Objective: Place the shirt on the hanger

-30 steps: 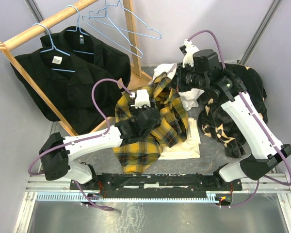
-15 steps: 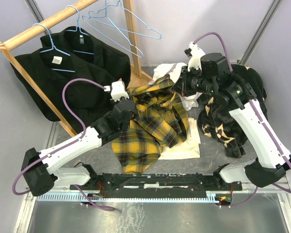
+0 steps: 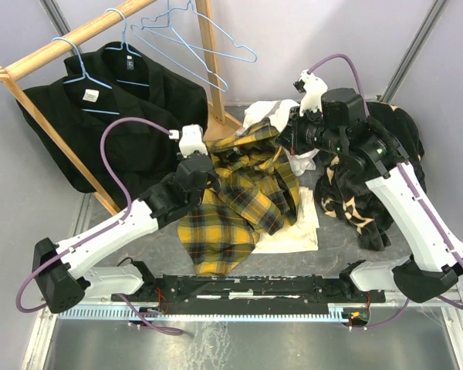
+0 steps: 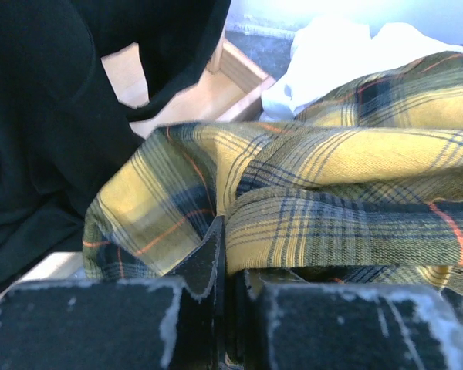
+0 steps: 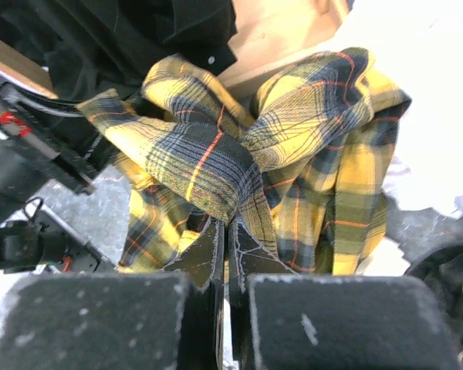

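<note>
The yellow-and-black plaid shirt (image 3: 239,200) lies bunched in the middle of the table and is stretched between both grippers. My left gripper (image 3: 210,163) is at its upper left edge. In the left wrist view that gripper (image 4: 225,231) is shut, with a fold of the shirt (image 4: 332,162) pinched at its tips. My right gripper (image 3: 292,132) holds the upper right part. The right wrist view shows it (image 5: 228,223) shut on a gathered bunch of the shirt (image 5: 324,146). Empty light-blue wire hangers (image 3: 216,46) hang from the wooden rod at the back.
A slanted wooden rod (image 3: 77,35) carries two black shirts (image 3: 116,116) on blue hangers at the left. A cream-white shirt (image 3: 293,227) lies under the plaid one. A dark patterned garment (image 3: 355,193) is heaped at the right, under the right arm.
My left gripper moved from the shirt's middle up and left to its edge and closed on the fabric. The right gripper shifted slightly right, still gripping, and the shirt spread between them.
</note>
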Action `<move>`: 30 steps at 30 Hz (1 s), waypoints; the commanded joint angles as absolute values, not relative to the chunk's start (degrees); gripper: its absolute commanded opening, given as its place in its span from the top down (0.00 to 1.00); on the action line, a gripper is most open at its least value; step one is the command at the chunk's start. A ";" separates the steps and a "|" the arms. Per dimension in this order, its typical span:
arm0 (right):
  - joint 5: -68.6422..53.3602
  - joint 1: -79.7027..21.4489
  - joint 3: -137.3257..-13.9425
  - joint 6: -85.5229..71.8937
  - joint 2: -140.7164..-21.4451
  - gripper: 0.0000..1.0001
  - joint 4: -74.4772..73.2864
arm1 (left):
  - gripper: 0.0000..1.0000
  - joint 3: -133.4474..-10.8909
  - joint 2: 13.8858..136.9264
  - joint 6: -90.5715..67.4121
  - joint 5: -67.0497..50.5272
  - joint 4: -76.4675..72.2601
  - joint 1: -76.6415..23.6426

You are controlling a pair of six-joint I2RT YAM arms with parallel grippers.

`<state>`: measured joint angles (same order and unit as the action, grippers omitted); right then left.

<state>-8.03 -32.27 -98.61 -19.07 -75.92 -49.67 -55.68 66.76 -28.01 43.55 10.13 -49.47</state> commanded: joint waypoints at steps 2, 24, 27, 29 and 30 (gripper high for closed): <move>-1.91 -31.99 -101.68 -13.84 -72.23 1.00 -39.63 | 0.97 -72.00 65.72 -20.66 46.78 17.24 -49.07; 1.29 -31.92 -141.91 -8.78 -82.02 1.00 -6.87 | 0.97 -139.90 76.50 8.82 40.55 18.25 -64.08; 1.21 -31.95 -143.74 -8.67 -83.40 1.00 -6.03 | 0.97 -142.15 77.98 11.01 39.70 16.67 -64.07; 1.46 -31.97 -143.64 -8.15 -83.68 1.00 -5.61 | 0.97 -142.16 78.46 11.87 39.28 15.43 -64.08; 1.71 -31.97 -143.55 -7.77 -83.80 1.00 -5.57 | 0.97 -142.20 78.75 12.17 39.22 14.91 -64.07</move>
<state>-8.78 -33.82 -139.57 -10.41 -85.65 -15.94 -137.27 81.36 6.42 35.97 22.52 -65.06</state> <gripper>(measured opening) 0.008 0.062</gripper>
